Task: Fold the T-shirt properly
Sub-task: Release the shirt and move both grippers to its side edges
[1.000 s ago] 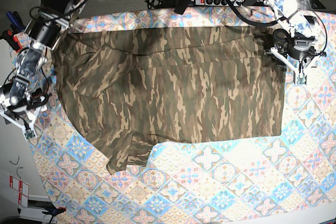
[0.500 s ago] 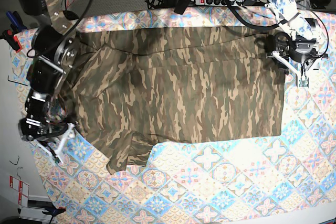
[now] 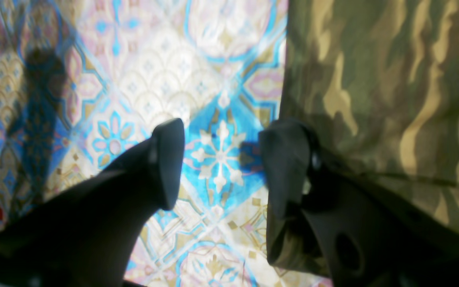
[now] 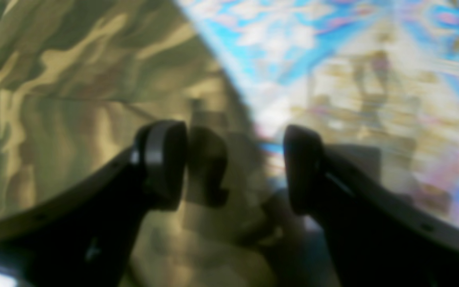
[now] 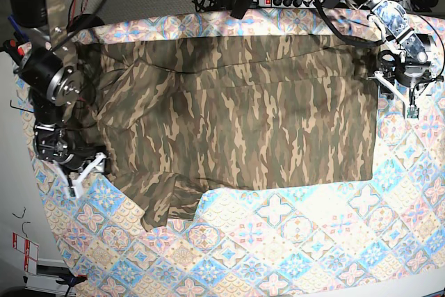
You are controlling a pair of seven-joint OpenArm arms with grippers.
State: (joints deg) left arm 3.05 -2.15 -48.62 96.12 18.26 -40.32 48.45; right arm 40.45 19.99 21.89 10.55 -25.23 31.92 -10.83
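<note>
Left gripper (image 3: 221,163): jaws parted and holding nothing, one finger over bare tablecloth (image 3: 142,71), the other at the straight edge of the T-shirt (image 3: 393,79), overlapping it. Right gripper (image 4: 233,167): jaws likewise spread and empty, straddling a slanting shirt edge, one finger above camouflage cloth, the other above the patterned cover; this view is blurred. Base view: the T-shirt (image 5: 236,116) lies spread flat across the tablecloth (image 5: 313,241), one short sleeve rumpled at its near corner, with an arm at each end.
</note>
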